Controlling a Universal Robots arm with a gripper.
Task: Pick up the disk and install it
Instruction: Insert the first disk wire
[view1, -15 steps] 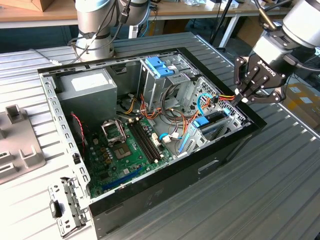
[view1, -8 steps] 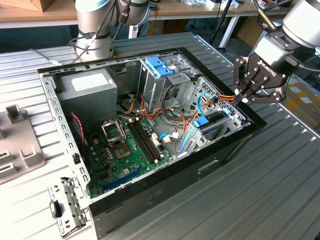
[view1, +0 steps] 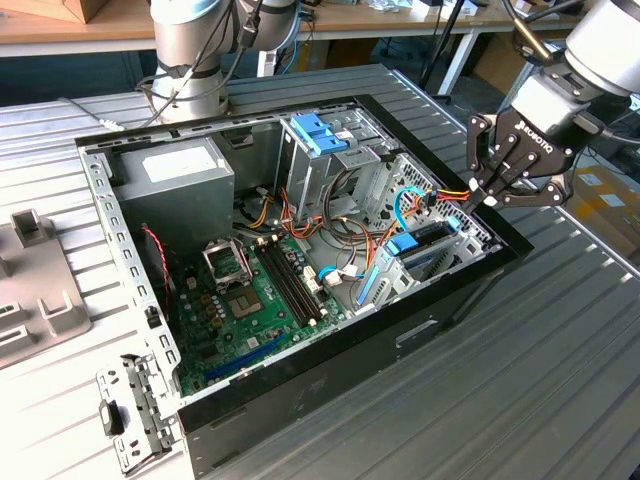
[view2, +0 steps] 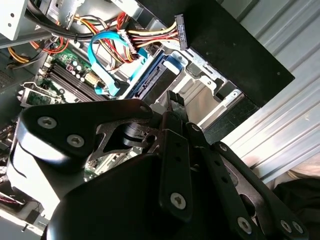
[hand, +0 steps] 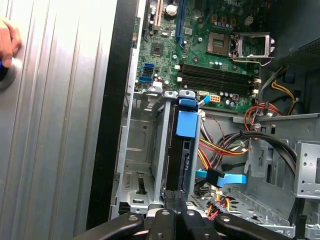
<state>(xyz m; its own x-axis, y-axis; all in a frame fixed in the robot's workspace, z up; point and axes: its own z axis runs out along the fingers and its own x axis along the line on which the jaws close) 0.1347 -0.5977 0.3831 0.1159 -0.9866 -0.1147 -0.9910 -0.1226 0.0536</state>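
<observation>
Exterior view: the claw (view1: 487, 196) hangs over the computer case (view1: 330, 370), at its edge on the exterior view's right. Its fingers are pressed together, holding nothing.
Disk (view1: 418, 243): it stands on its edge in a metal slot just below the claw.
First wrist view: the disk (hand: 184, 145) sits in the metal slot (hand: 142, 150), blue tab up.
Second wrist view: the disk (view2: 150, 80) lies beside blue cables (view2: 105, 62).

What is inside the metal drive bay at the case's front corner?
The disk stands on edge in one slot of the drive bay, its blue tab showing. The slot beside it is bare metal. The gripper covers the bay's near end.
</observation>
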